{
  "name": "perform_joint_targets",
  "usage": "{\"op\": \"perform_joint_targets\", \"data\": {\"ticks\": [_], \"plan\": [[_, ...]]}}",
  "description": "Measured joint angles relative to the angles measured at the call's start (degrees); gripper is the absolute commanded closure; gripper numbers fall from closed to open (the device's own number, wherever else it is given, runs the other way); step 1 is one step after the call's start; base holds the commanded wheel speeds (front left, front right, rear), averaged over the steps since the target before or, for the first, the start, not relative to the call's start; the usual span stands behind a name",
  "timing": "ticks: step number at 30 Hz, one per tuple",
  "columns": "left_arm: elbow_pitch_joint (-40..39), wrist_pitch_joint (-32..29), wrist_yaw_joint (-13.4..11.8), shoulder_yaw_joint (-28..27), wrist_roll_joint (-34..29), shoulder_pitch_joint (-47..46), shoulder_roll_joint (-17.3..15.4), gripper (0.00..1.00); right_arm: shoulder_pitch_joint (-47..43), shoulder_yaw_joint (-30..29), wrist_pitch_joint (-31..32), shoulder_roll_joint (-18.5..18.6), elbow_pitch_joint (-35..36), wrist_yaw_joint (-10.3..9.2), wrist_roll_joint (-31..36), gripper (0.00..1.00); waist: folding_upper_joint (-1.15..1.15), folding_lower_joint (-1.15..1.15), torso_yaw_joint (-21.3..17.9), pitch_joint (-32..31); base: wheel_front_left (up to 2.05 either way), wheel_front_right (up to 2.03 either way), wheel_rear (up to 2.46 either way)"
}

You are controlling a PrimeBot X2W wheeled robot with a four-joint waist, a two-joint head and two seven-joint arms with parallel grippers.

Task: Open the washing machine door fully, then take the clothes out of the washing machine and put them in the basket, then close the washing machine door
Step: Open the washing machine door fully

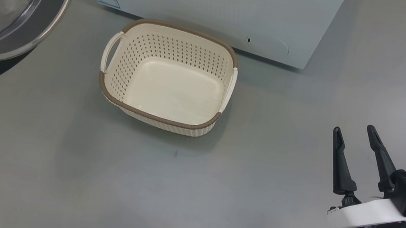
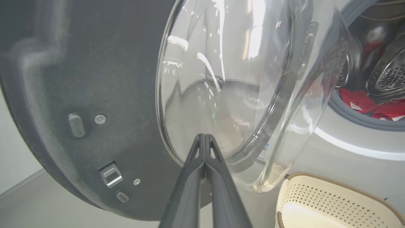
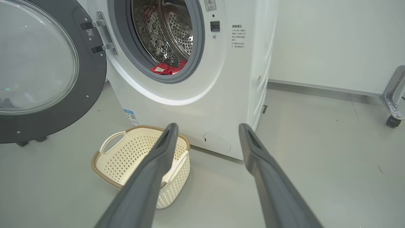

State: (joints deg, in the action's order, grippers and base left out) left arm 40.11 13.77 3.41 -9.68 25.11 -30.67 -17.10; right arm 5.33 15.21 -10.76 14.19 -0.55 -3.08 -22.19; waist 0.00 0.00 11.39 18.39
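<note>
Left gripper (image 2: 205, 136): fingers are pressing flat together, gripping nothing, tips pointing at the door's (image 3: 91, 95) inner glass bowl (image 2: 221, 79); can't tell if touching. Right gripper (image 1: 354, 129) is hanging spread wide, empty, over the floor (image 1: 254, 199) right of the basket (image 1: 161, 117). Door is standing swung out left of the washing machine (image 3: 202, 104); clothes (image 3: 166, 68) are lying at the drum's (image 3: 171, 28) near lip. Judging it's door-opening: I'd be pushing on the dark rim (image 2: 63, 79), not slick glass, arcing slowly until the hinge (image 3: 101, 34) stops.
</note>
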Motion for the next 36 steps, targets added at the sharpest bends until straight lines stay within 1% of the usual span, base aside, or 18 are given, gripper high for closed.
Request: {"op": "perform_joint_targets", "data": {"ticks": [5,13,18,22,30,32,36], "plan": [[-1.04,0.38,0.89,2.14,-1.41,2.34,1.25,1.0,-0.52,-0.29,-0.66,-0.85,-1.07,-0.01,-0.6,0.0,0.0,0.0,-0.64,-3.23,0.0,0.0,0.0],[-3.89,0.45,1.52,4.27,-2.57,6.05,3.04,1.0,-2.43,-1.1,-1.19,-1.2,-1.77,-0.01,-1.67,0.0,0.0,0.0,-1.87,-7.62,0.0,0.0,0.0],[-6.76,0.49,2.01,5.31,-2.44,8.88,6.8,1.0,-3.57,-1.55,-1.67,-1.51,-2.08,-0.02,-2.15,0.0,0.0,0.0,-3.03,-10.36,0.0,0.0,0.0],[-9.23,0.49,2.46,7.42,-2.66,11.32,8.26,1.0,-5.03,-1.53,-1.68,-1.64,-2.35,-0.02,-2.47,0.0,0.0,0.0,-3.97,-12.27,0.0,0.0,0.0],[-14.79,0.51,3.01,10.68,-3.89,15.19,10.03,1.0,-6.31,-2.22,-2.01,-1.83,-2.26,-0.18,-2.52,0.0,0.0,0.0,-5.74,-14.83,0.0,0.0,0.0],[-15.72,0.51,3.02,11.38,-4.12,16.39,10.63,1.0,-6.7,-2.25,-2.19,-2.05,-2.21,-0.58,-2.53,0.0,0.0,0.0,-6.2,-15.23,0.0,0.0,0.0],[-17.72,0.51,3.03,11.92,-4.12,19.06,11.94,1.0,-7.36,-2.68,-2.24,-2.29,-2.19,-0.59,-2.92,0.0,0.0,0.0,-7.13,-15.96,0.0,0.0,0.0]]}}
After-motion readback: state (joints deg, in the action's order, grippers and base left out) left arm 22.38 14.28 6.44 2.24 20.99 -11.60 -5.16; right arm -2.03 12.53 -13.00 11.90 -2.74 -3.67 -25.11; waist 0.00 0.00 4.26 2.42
